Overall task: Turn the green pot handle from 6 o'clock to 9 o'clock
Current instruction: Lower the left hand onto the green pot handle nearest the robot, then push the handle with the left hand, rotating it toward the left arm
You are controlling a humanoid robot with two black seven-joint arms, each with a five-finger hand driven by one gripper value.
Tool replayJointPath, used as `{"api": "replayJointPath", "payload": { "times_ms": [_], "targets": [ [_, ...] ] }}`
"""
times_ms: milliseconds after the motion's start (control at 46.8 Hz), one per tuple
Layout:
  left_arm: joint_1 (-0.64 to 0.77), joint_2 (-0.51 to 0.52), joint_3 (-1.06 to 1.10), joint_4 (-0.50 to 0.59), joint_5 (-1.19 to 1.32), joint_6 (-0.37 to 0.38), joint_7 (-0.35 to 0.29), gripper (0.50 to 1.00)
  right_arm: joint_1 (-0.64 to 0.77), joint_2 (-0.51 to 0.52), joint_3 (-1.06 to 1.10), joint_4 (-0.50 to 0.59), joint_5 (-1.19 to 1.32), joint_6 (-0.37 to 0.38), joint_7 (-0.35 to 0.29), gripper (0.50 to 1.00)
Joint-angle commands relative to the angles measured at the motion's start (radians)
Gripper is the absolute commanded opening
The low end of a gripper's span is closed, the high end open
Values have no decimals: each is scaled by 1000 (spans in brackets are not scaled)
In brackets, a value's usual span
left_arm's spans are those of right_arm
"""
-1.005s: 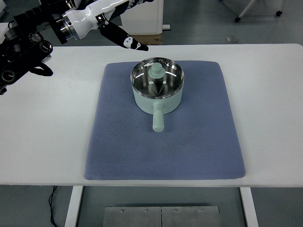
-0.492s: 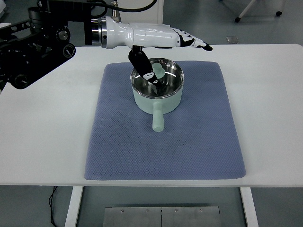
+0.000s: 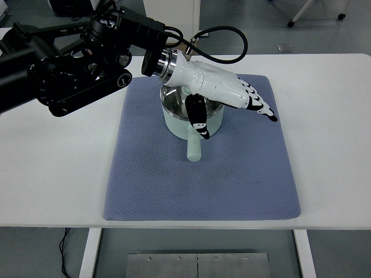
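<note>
Green pot (image 3: 174,120) is seated at upper centre of the blue mat (image 3: 203,179), handle (image 3: 193,149) pointed down-frame at 6 o'clock, not yet rotated. It is overhung by the left hand (image 3: 229,95), fingers extended, nothing gripped; thumb is angled down toward the handle, likely for a sideways push. Mat is laid on the white tabletop (image 3: 330,116).

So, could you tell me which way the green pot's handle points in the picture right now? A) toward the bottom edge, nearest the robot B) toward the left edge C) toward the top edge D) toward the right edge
A: the handle sticks out from the green pot toward the bottom edge, just below the left hand, which hovers over the pot with fingers spread.
</note>
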Motion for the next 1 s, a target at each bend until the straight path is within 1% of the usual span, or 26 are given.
{"api": "replayJointPath", "payload": {
  "times_ms": [0, 128, 342, 748, 791, 898, 983],
  "targets": [
    [-10, -9, 20, 0, 23, 1, 0, 1000, 0, 0, 0, 0, 2, 0, 0, 1000],
    [-10, -12, 54, 0, 38, 1, 0, 1000, 0, 0, 0, 0, 0, 0, 0, 1000],
    [-2, -21, 80, 2, 162, 1, 0, 1000, 0, 0, 0, 0, 0, 0, 0, 1000],
    [7, -23, 189, 2, 165, -1, 0, 1000, 0, 0, 0, 0, 0, 0, 0, 1000],
    [6, -23, 189, 2, 165, -6, 0, 1000, 0, 0, 0, 0, 0, 0, 0, 1000],
    [-2, -21, 189, 2, 165, -56, 0, 1000, 0, 0, 0, 0, 0, 0, 0, 1000],
    [-5, -20, 189, 2, 165, -62, 0, 1000, 0, 0, 0, 0, 0, 0, 0, 1000]
  ]
}}
